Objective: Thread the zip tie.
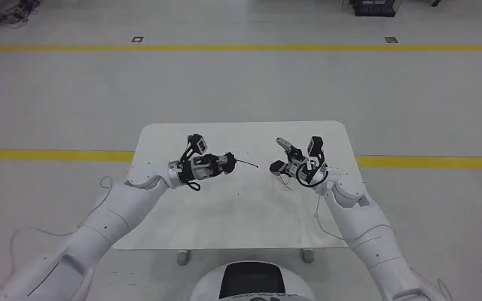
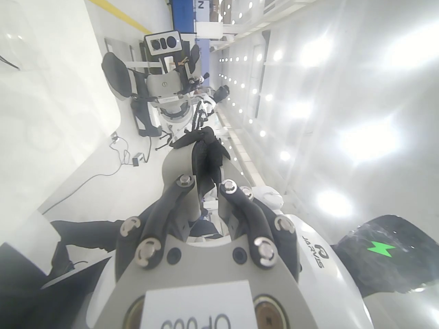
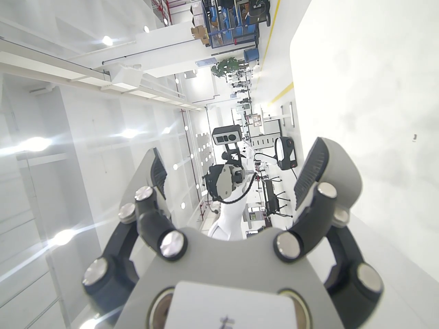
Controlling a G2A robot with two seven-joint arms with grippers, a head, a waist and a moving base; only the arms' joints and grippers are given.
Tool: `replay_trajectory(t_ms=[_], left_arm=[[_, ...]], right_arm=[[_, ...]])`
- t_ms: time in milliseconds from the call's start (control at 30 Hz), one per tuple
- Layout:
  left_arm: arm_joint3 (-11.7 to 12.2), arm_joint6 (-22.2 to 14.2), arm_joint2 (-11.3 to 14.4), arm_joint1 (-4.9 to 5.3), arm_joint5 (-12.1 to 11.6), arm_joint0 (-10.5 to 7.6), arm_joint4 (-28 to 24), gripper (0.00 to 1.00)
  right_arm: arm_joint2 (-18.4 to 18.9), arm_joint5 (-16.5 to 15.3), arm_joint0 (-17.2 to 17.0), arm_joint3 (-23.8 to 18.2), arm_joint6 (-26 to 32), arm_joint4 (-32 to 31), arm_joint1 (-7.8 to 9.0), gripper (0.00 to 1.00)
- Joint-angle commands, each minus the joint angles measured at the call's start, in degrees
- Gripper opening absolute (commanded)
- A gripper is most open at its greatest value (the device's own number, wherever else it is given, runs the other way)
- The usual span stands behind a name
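Left gripper (image 1: 224, 161) is clamped on the zip tie (image 1: 245, 162), held over the table (image 1: 248, 218) with the thin black tail poking toward the other arm (looks like slick, springy plastic). Right gripper (image 1: 280, 155) sits apart from it, fingers spread, nothing in them. My worry: the tail's so skinny that a slightly off approach just bends it aside, or the ribbed pads (image 3: 308, 172) pinch it crooked and it twists. Can't make out the tie's head. Table's smooth white with rounded corners.
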Motion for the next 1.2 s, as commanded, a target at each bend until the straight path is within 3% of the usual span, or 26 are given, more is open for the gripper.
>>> replay_trajectory(t_ms=[0,167,233,333,467,567,667,900,1033,1167], left_arm=[[0.03,0.11,-0.04,-0.02,0.00,-0.07,0.76,0.00],[0.00,0.55,-0.08,-0.03,0.06,-0.01,0.81,0.00],[-1.53,1.69,-0.52,-0.29,1.56,1.19,-2.96,0.00],[-1.77,0.06,-1.31,-0.67,4.58,2.97,-9.76,0.00],[-0.91,-2.34,-1.67,-1.06,5.43,4.59,-12.64,0.00],[-0.09,-2.97,-1.96,-1.15,5.48,5.37,-12.22,0.00],[0.17,-2.62,-2.20,-1.25,5.58,5.84,-11.22,0.00],[-0.19,-2.48,-2.33,-1.30,4.88,5.79,-10.35,0.00],[-1.71,2.42,-2.05,-1.37,3.47,6.22,-5.43,0.00],[-2.80,3.83,-1.69,-1.57,2.18,7.71,-3.13,0.00]], right_arm=[[0.00,0.00,0.00,0.00,0.00,0.00,0.00,1.00],[0.00,0.00,0.00,0.00,0.00,0.00,0.00,1.00],[-0.28,-1.68,-0.52,-0.63,3.27,0.64,0.07,1.00],[0.02,-6.66,-0.75,0.30,11.24,-1.89,0.74,1.00],[0.20,-11.96,-0.08,1.77,18.49,-6.53,1.57,1.00],[0.46,-14.98,0.47,2.80,23.45,-5.51,1.89,1.00],[0.07,-15.98,1.98,4.59,28.49,-3.02,1.96,1.00],[0.07,-15.98,1.98,4.59,28.49,-3.02,1.96,1.00],[-0.50,-16.84,1.84,4.82,30.24,-1.18,1.91,1.00],[-1.01,-20.37,3.41,7.96,37.37,2.26,1.89,1.00]])
